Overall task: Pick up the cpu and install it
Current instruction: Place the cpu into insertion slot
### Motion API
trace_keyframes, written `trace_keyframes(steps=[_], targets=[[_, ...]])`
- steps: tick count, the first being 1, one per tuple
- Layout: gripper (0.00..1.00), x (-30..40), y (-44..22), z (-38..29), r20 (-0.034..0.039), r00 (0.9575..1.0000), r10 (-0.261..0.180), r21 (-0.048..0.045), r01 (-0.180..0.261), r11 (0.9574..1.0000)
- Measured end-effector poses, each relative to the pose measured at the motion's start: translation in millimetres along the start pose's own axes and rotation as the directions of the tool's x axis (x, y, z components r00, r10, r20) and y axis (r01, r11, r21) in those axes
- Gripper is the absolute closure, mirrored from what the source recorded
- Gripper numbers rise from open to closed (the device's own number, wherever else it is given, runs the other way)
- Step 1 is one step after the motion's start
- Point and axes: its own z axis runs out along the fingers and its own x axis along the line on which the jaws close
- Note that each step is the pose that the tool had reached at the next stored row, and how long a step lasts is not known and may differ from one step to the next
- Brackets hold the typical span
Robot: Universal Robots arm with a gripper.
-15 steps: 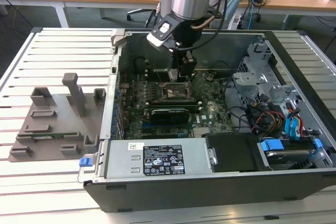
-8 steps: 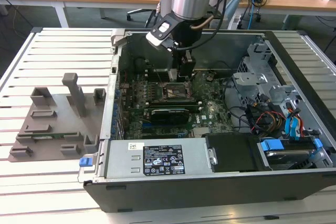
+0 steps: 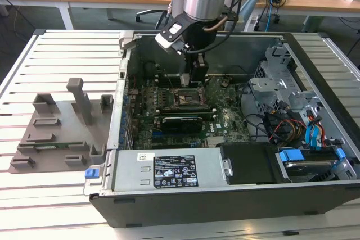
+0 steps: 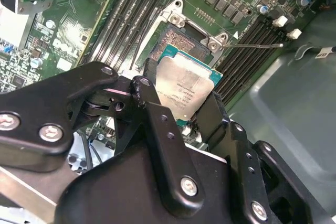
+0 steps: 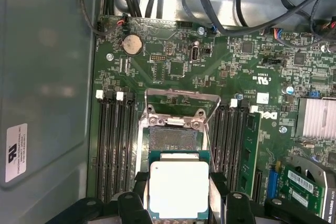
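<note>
The gripper (image 3: 198,80) reaches down into the open computer case (image 3: 225,209) at the centre of the exterior view. In both wrist views its fingers (image 4: 157,124) are closed partway, clamped on two opposite edges of the cpu (image 5: 178,190), which lies flat between them with its metal plate facing the cameras. The cpu is held over one edge of the socket (image 5: 173,137). The socket's contact field is exposed beyond it.

The metal retention frame (image 5: 176,123) borders the far side of the socket, and a thin lever (image 4: 252,45) lies beside it. Memory slots (image 5: 113,150) flank the socket closely on both sides. Loose cables (image 5: 231,9) hang along the far edge of the motherboard (image 5: 173,66).

The power supply (image 3: 169,170) fills the lower part of the case. A grey tray (image 3: 62,125) sits outside the case at the exterior view's left.
</note>
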Motion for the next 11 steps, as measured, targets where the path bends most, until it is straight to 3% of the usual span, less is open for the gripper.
trace_keyframes(steps=[11], targets=[[0.45,0.0,0.0,0.1,-0.0023,0.9981,0.062,0.0007,-0.062,0.9981]])
